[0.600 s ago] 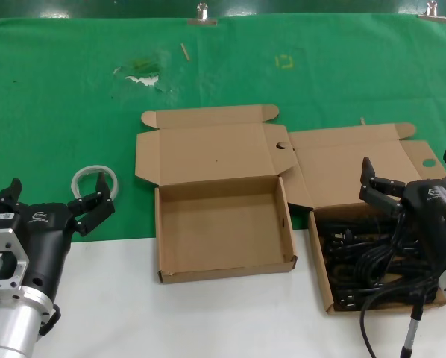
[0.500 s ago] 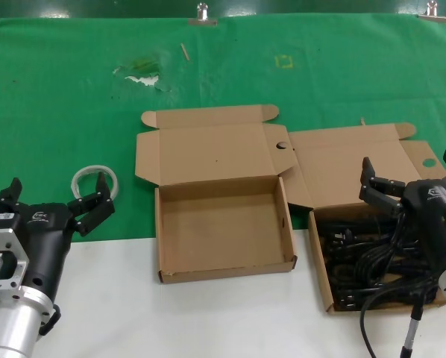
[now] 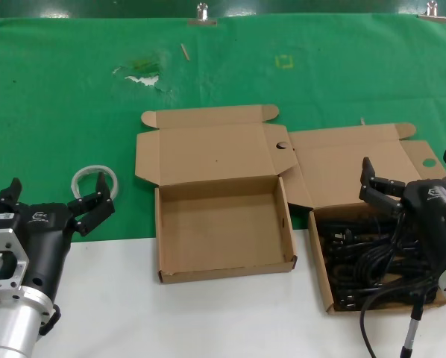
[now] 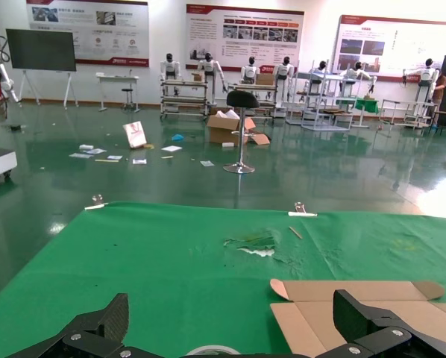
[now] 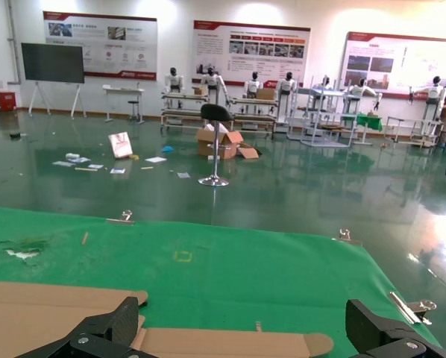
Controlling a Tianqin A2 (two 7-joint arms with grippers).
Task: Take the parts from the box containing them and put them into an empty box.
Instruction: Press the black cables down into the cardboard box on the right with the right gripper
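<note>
The empty box [image 3: 163,239] sits open at the middle, its eared lid [image 3: 208,153] lying flat behind it. The box containing the parts [image 3: 322,261] stands to its right, its lid [image 3: 342,160] with a round hole [image 3: 429,162] folded back. Several black power cords [image 3: 361,257] lie tangled inside it. My right gripper [image 3: 409,168] is open and empty, hovering over that box's back edge. My left gripper [image 3: 57,186] is open and empty at the far left. The left wrist view shows its fingers [image 4: 104,328] and the eared lid [image 4: 357,306]. The right wrist view shows both lids [image 5: 230,343].
A clear tape ring [image 3: 94,181] lies on the green cloth [image 3: 223,67] just beyond my left gripper. The cloth has a torn patch [image 3: 142,73] at the back left. The white table front [image 3: 208,313] lies nearest me. A black cable [image 3: 409,335] hangs by my right arm.
</note>
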